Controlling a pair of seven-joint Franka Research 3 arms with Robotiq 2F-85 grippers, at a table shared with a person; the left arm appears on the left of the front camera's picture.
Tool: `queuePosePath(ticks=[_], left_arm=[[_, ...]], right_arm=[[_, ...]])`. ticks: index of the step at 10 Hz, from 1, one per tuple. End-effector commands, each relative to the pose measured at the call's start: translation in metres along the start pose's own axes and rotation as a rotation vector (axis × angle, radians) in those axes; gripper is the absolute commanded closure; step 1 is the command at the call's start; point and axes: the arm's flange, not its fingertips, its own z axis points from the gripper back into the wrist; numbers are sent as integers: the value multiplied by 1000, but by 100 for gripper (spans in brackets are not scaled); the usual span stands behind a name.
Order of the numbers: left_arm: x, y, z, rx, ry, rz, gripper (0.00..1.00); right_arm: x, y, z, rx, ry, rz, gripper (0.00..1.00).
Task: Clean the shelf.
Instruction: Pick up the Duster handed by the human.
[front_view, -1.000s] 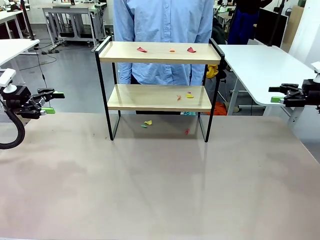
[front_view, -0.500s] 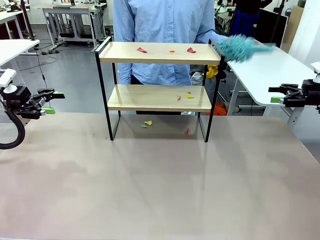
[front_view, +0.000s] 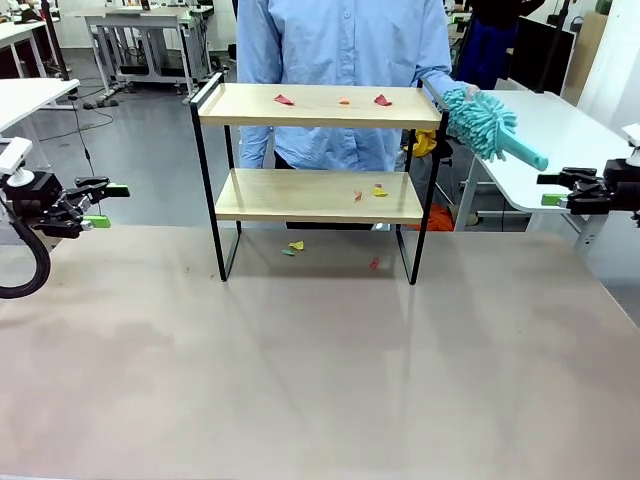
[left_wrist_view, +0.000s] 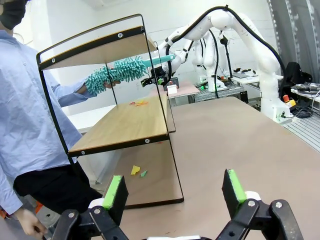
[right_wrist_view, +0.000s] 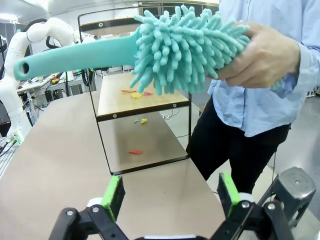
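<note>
Two-tier shelf (front_view: 310, 110): light wooden boards in a black frame, dotted with coloured scraps (front_view: 381, 99), set on a beige counter (front_view: 320, 370); white tables (front_view: 570, 130) lie behind. Left and right jaws are released.

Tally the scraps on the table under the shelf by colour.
yellow scrap: 1
green scrap: 1
red scrap: 1
Total: 3
</note>
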Motion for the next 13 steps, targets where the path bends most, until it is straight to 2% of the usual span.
queuePosePath(ticks=[1, 9, 10, 12, 13], left_arm=[[2, 0, 0, -4, 0, -3, 0], [2, 0, 0, -4, 0, -3, 0], [2, 0, 0, -4, 0, -3, 0], [2, 0, 0, -4, 0, -3, 0], [2, 0, 0, -4, 0, -3, 0]], right_arm=[[1, 0, 0, 0, 1, 2, 0], [0, 0, 0, 0, 0, 0, 0], [29, 11, 12, -62, 55, -40, 0], [98, 35, 27, -225, 207, -21, 0], [136, 51, 28, -359, 291, -23, 0]])
